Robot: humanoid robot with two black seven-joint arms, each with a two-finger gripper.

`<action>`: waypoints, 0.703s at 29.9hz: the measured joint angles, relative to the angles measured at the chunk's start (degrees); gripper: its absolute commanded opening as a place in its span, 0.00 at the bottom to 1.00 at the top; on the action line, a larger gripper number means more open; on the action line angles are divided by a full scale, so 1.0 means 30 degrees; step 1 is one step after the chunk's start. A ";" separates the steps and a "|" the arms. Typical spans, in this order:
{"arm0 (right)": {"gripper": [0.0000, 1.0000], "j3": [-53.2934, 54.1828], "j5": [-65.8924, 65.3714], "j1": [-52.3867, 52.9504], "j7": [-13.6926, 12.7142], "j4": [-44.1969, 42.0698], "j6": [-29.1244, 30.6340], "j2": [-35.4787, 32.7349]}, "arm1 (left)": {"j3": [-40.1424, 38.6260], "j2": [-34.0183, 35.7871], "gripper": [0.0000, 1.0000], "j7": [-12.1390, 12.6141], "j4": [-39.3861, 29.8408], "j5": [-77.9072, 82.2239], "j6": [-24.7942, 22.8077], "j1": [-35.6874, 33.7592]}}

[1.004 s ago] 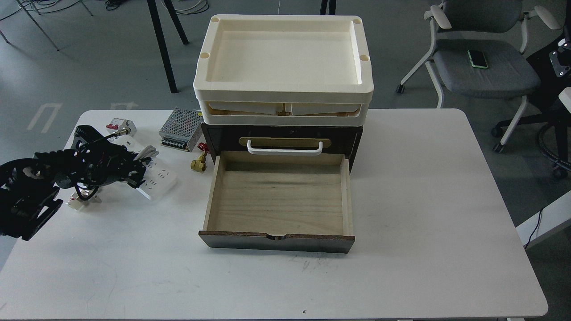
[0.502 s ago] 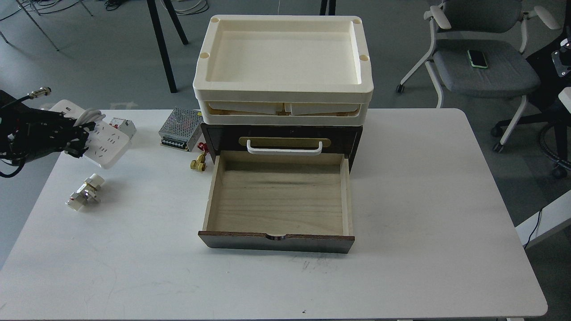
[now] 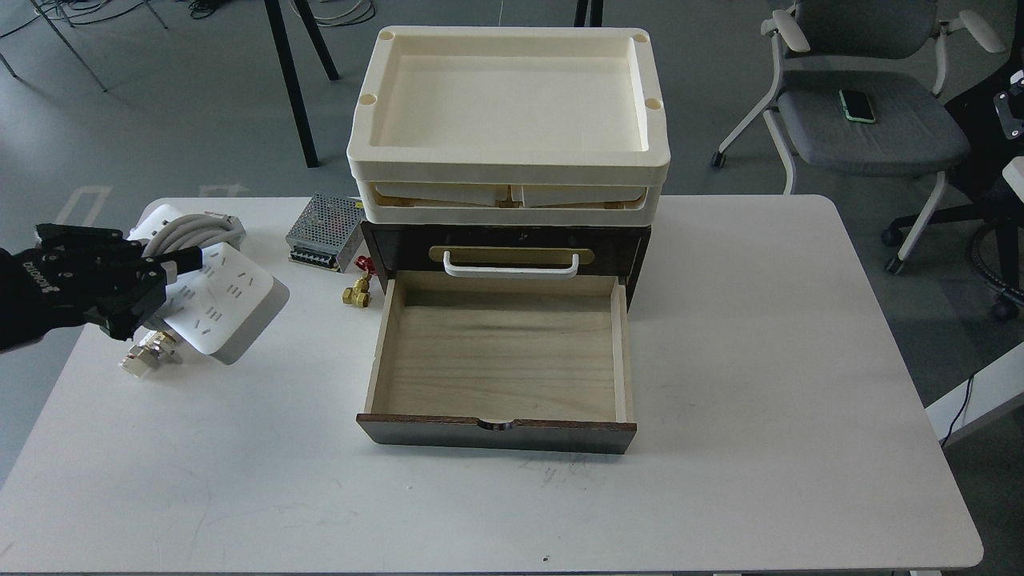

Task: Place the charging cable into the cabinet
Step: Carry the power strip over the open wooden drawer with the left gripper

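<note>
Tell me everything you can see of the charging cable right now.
The charging cable is a flat white plastic power strip with rows of socket slots on its upper face and a thick pale grey-white cord coiled at its far end. It sits tilted, seemingly lifted, left of the cabinet, with the left tool shut on its left edge.

left arm [image 3: 32, 292]: cut off by left edge | charging cable [image 3: 220, 300]: partly hidden behind pincer [image 3: 152, 280]

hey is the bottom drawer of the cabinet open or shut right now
Open. The bottom drawer is pulled out from the cabinet toward the camera, its pale wood floor bare; nothing lies inside.
</note>
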 measured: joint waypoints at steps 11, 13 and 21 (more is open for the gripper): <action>1.00 -0.0005 -0.0017 -0.0245 0.0000 -0.0227 0.0000 0.0005 | -0.0121 -0.6615 0.00 0.0002 -0.0361 -0.1914 -0.3762 -0.0162; 1.00 -0.0021 -0.0017 -0.0267 -0.0001 -0.0271 0.0000 0.0026 | -0.0110 -0.7676 0.00 -0.0001 0.0002 -0.2257 -0.3834 -0.0148; 1.00 -0.0011 -0.0017 -0.0416 -0.0001 -0.0289 0.0001 0.0033 | 0.0072 -1.1472 0.00 -0.0003 0.3076 -0.2662 -0.4724 0.0016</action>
